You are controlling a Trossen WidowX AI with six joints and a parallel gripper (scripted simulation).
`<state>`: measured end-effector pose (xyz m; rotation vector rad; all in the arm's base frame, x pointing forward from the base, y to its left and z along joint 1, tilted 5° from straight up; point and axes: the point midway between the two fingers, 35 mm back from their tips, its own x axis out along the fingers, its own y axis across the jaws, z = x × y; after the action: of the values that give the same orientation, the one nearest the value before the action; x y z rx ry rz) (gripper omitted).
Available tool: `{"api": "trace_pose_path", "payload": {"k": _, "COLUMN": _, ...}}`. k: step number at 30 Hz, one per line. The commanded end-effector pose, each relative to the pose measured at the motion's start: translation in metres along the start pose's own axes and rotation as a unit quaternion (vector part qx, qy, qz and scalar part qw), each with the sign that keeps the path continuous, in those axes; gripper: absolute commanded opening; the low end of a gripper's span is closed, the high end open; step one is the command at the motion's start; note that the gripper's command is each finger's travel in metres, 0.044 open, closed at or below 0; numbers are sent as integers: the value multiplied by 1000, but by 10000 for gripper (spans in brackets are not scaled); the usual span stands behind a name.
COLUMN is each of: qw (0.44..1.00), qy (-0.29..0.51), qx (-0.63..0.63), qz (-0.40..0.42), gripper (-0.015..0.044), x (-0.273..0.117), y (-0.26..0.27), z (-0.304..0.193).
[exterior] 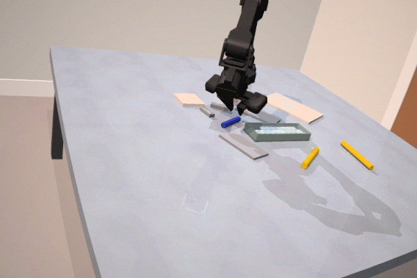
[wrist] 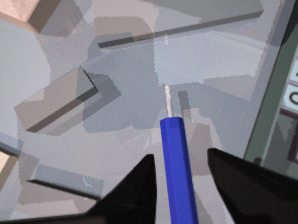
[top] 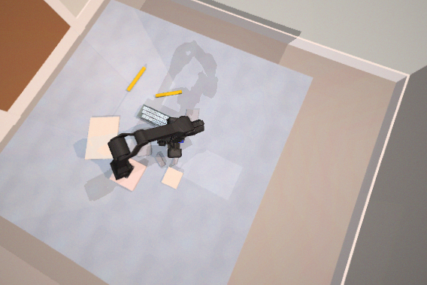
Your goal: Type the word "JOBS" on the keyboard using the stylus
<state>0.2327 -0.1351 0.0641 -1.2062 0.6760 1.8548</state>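
Note:
The blue stylus (exterior: 230,122) (wrist: 177,170) lies on the desk; its thin pale tip points up the wrist view. My gripper (exterior: 236,111) (wrist: 180,158) is open and empty, pointing down just above the stylus. In the wrist view the dark fingers stand on either side of the stylus, with a gap on each side. The keyboard (top: 154,114) (exterior: 283,137), with white keys in a grey-green raised frame, lies beside the stylus. In the wrist view only its frame and a few keys show at the right edge, one marked O. The arm hides part of the keyboard in the top view.
Two yellow sticks (top: 136,79) (top: 168,94) (exterior: 357,155) (exterior: 310,158) lie beyond the keyboard. A grey slab (exterior: 242,146) lies near the stylus and keyboard. A small grey block (wrist: 57,100) and a small tan block (top: 172,177) (exterior: 188,99) lie nearby. A large tan slab (top: 102,137) (exterior: 295,108) lies past the keyboard.

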Motion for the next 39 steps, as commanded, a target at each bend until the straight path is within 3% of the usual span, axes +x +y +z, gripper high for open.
{"api": "trace_pose_path", "payload": {"k": 1, "qw": 1000, "qy": -3, "qx": -2, "qz": 0, "gripper": 150, "x": 5, "y": 1, "z": 0}}
{"api": "trace_pose_path", "payload": {"k": 39, "qw": 1000, "qy": -3, "qx": -1, "qz": 0, "gripper": 150, "x": 28, "y": 0, "z": -13}}
